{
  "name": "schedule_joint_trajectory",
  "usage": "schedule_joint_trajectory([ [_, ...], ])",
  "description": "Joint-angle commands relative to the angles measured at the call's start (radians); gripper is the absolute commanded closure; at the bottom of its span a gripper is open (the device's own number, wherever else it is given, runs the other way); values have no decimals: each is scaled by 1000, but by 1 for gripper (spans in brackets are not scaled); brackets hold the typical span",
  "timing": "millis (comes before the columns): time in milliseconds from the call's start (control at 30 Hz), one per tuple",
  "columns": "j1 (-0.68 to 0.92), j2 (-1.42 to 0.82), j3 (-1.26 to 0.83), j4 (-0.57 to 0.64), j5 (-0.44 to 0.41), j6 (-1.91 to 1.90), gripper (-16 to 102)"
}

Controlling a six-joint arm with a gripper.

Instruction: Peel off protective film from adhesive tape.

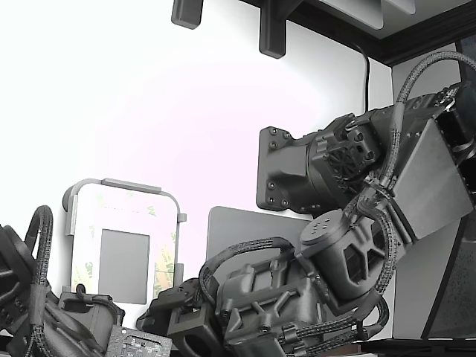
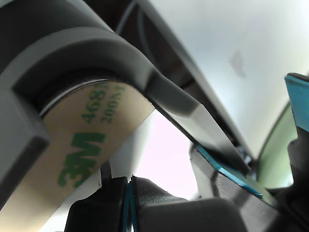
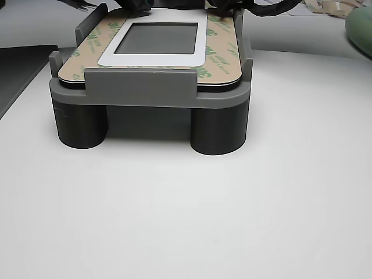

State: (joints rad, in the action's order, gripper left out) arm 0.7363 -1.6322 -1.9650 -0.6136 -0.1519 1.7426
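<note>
The protective film (image 2: 82, 145) is a tan-white liner with green "3M 468" print. It fills only the left part of the wrist view, curving round a corner under the grey holder rim (image 2: 96, 53). In the other view, printed film strips (image 3: 218, 49) frame the white panel (image 3: 157, 58) in the holder (image 3: 139, 84). The adhesive tape lies beneath the film and does not show bare. My gripper (image 2: 129, 186) shows as two dark fingers pressed together along a teal seam, tip at the film's corner edge. I cannot tell if film is pinched. In the exterior view the fingertips are hidden behind my arm (image 1: 282, 297).
A grey square patch (image 3: 158, 38) sits inside the panel. A large dark grey mat (image 1: 245, 230) lies beside the holder (image 1: 123, 184). A second arm (image 1: 30, 297) is at the exterior view's lower left. Another teal-edged dark part (image 2: 227, 176) is close by.
</note>
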Motion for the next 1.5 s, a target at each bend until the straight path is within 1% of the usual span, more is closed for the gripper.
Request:
schedule_joint_trajectory([
  [0,-6,-35,8,18,-2,2,97],
  [133,-5,-40,-3,29,-3,0,97],
  [933,31,-49,5,5,-32,-32,97],
  [1467,32,-71,-18,2,-31,-32,97],
])
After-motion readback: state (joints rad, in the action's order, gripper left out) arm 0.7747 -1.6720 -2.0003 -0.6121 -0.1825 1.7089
